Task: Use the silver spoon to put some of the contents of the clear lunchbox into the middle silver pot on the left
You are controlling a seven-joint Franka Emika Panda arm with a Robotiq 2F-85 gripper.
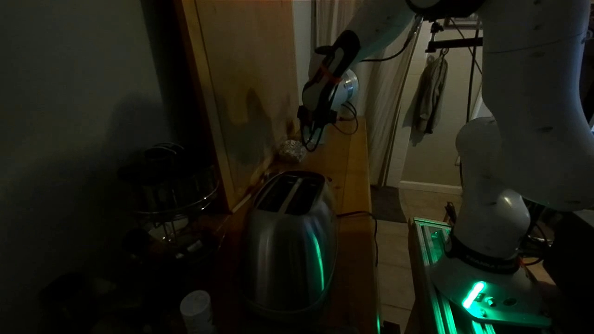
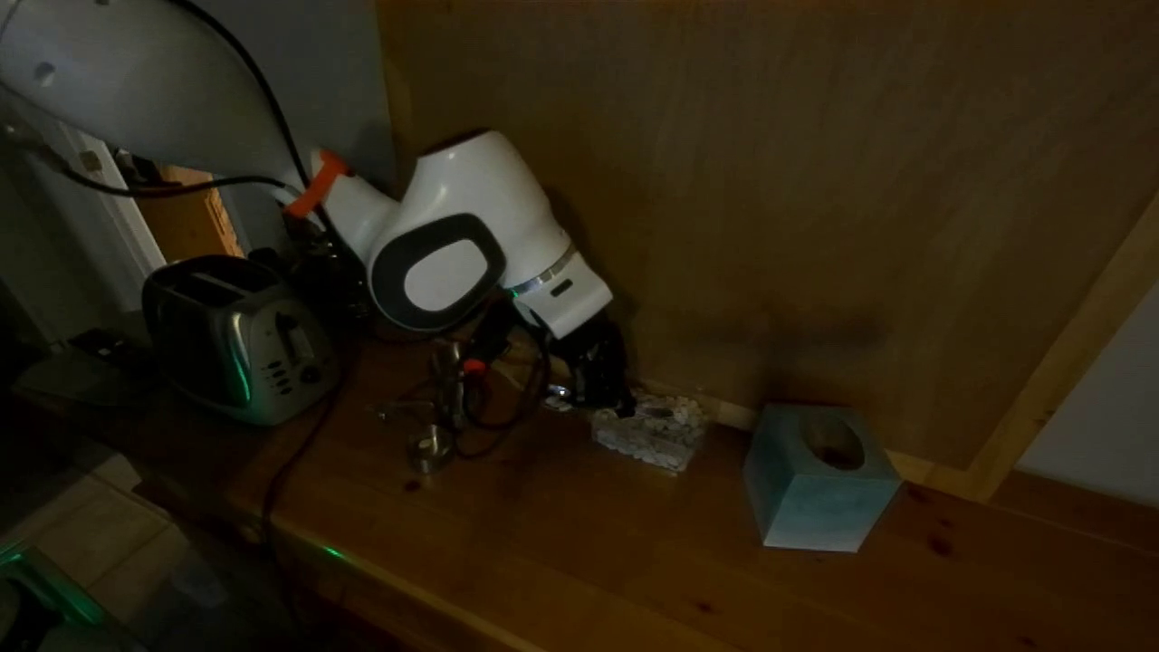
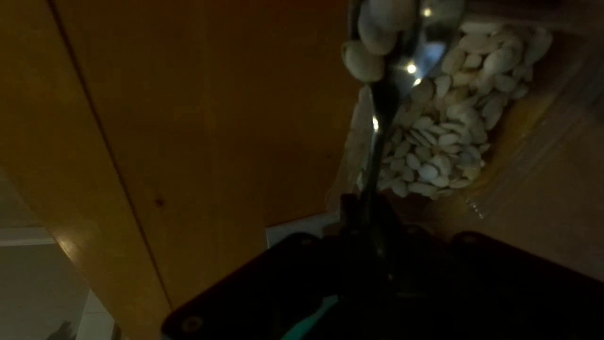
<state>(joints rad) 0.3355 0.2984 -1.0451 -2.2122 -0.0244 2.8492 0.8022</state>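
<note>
My gripper (image 2: 620, 403) is shut on the handle of the silver spoon (image 3: 384, 104). In the wrist view the spoon's bowl holds several pale seeds. The bowl also shows as a shiny spot in an exterior view (image 2: 559, 392), left of the clear lunchbox (image 2: 647, 448) and above the table. The lunchbox holds many pale seeds; in the wrist view (image 3: 348, 156) it lies below the spoon. My gripper also shows in an exterior view (image 1: 313, 139). A small silver pot (image 2: 430, 450) stands left of the lunchbox by a dim metal stand. Which pot is the middle one is unclear.
A silver toaster (image 2: 244, 340) stands left of the pots and in the foreground of an exterior view (image 1: 292, 250). A pale blue tissue box (image 2: 819, 480) stands right of the lunchbox. A wooden board (image 2: 770, 199) rises behind. A cable (image 2: 285, 462) crosses the table. The scene is dark.
</note>
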